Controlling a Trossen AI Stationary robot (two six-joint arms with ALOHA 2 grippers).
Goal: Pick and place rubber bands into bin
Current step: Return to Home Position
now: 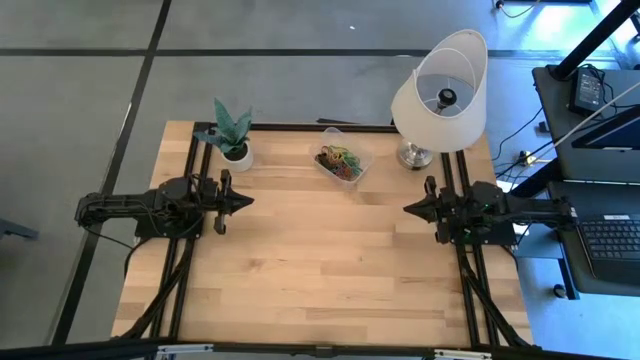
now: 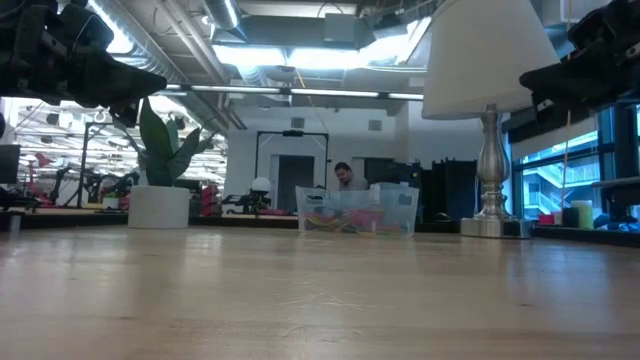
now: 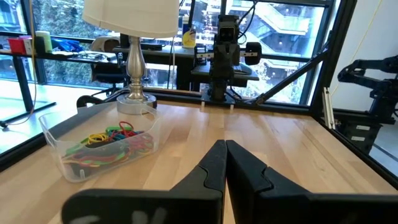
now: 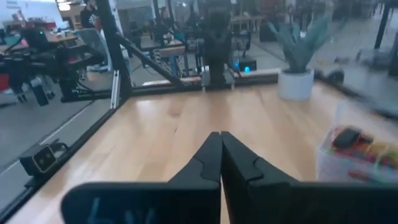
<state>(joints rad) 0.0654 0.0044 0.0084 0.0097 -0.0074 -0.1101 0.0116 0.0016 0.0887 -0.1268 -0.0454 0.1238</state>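
We see the left gripper raised over the left side of the wooden table. Its two fingers are pressed together tip to tip, with nothing between them. The right gripper faces it from the table's right side, also above the wood. Its fingers are likewise closed on nothing, as the right wrist view shows plainly.

The bin, a clear low plastic tub, sits near the back edge of the table. It lies between the potted plant on its left and the table lamp on its right. It stands well apart from both grippers, set back from the line between their tips and somewhat nearer the right one.

The rubber bands lie heaped inside the bin. In the left wrist view we make out green, yellow, red and orange loops tangled on its floor. A dark patch on top of the heap may be a darker band, but we cannot tell. We see no band outside the tub.

In the low view a person shows in the room behind the bin.
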